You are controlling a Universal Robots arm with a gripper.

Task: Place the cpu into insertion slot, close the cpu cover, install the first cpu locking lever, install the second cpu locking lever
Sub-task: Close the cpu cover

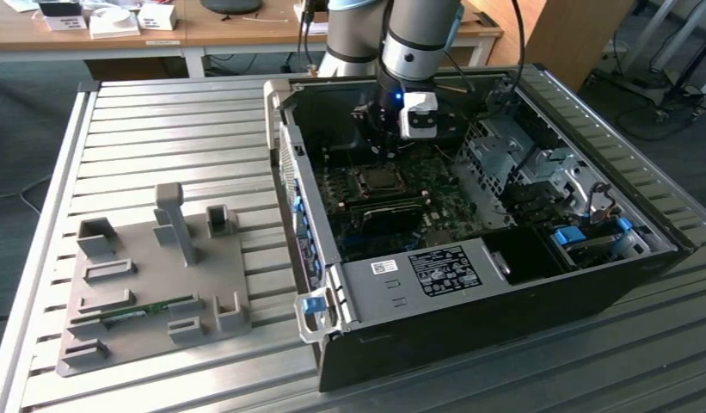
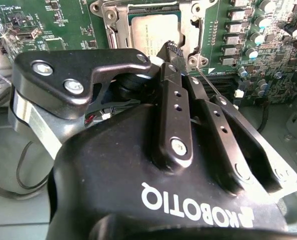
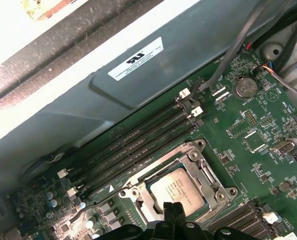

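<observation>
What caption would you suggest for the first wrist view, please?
Gripper close above the cpu, which lies under the closed cpu cover on the motherboard.

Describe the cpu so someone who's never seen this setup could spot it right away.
Look inside the open computer case, on the dark green motherboard, beside the long black memory slots. The cpu is the flat silvery-grey square framed by the metal cpu cover, just ahead of the gripper; unlike its neighbours, it is one smooth plate.

cpu (image 3: 177, 192) matt grey metal; cpu cover (image 3: 209, 173) shiny metal; end effector (image 2: 169, 50) smooth blk.
</observation>
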